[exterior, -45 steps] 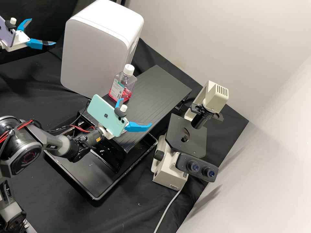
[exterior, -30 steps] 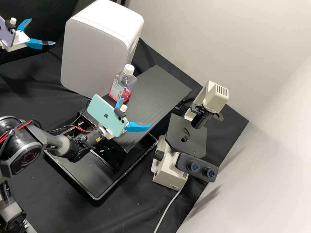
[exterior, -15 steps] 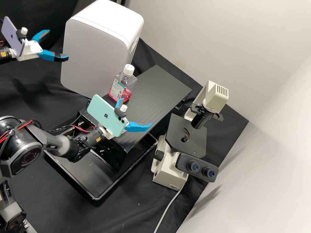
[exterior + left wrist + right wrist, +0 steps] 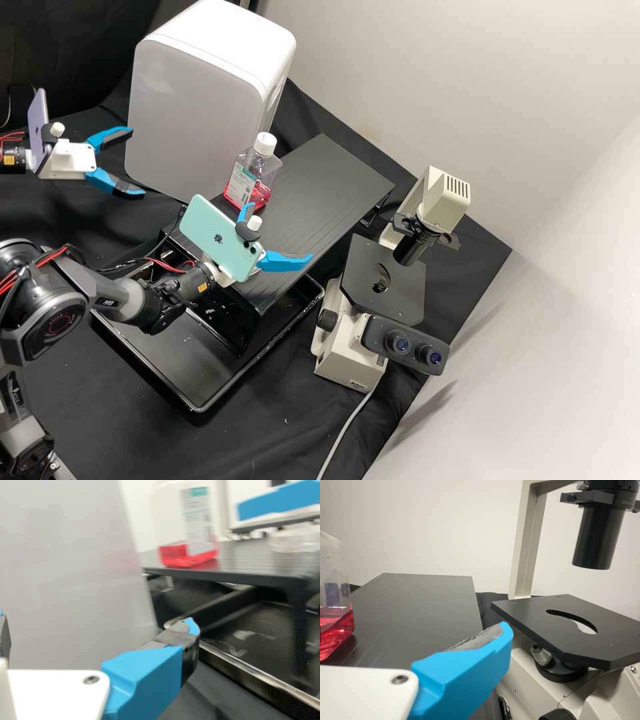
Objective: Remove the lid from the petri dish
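The task is barely begun. The left jaws stand wide apart and empty beside the white box (image 4: 200, 93), well short of the platform (image 4: 320, 180). The right jaws, also spread and empty, hang over that platform, and a blurred clear shape just beneath them is likely the petri dish (image 4: 294, 538). Gripping and lifting its lid is not yet done.

Left gripper (image 4: 133, 161) agape in mid-air; right gripper (image 4: 280, 231) likewise
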Action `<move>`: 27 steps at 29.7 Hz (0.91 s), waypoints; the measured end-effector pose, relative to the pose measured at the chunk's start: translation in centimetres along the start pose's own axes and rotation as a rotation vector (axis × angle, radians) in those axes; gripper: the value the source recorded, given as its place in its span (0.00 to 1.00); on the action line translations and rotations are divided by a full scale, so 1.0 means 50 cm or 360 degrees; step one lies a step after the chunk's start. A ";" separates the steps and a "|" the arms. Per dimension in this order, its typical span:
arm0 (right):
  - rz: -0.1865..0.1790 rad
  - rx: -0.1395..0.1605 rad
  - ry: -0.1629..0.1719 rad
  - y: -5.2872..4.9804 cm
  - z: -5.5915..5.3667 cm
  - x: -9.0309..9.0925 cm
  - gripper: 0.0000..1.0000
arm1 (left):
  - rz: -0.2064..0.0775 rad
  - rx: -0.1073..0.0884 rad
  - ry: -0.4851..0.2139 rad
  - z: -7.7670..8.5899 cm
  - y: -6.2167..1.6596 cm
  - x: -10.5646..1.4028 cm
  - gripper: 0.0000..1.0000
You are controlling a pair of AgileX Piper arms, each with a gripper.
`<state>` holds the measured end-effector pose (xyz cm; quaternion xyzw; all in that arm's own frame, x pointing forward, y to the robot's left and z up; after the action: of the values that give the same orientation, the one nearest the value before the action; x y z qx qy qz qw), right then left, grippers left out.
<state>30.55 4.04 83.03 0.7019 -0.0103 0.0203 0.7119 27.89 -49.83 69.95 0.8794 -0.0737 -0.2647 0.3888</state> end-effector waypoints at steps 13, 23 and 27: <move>0.0000 0.0000 0.0000 0.000 0.000 0.000 1.00 | -0.0141 0.0027 -0.0190 0.047 -0.035 -0.033 1.00; 0.0000 0.0000 0.0000 0.000 0.000 0.000 1.00 | -0.0209 0.0052 -0.0351 0.088 -0.051 -0.051 1.00; 0.0000 0.0000 0.0000 0.000 0.000 0.000 1.00 | -0.0231 0.0002 -0.0442 0.100 -0.048 -0.068 1.00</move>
<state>30.55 4.04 83.03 0.7019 -0.0103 0.0203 0.7119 22.20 -50.24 66.82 0.8375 -0.0632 -0.4111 0.3543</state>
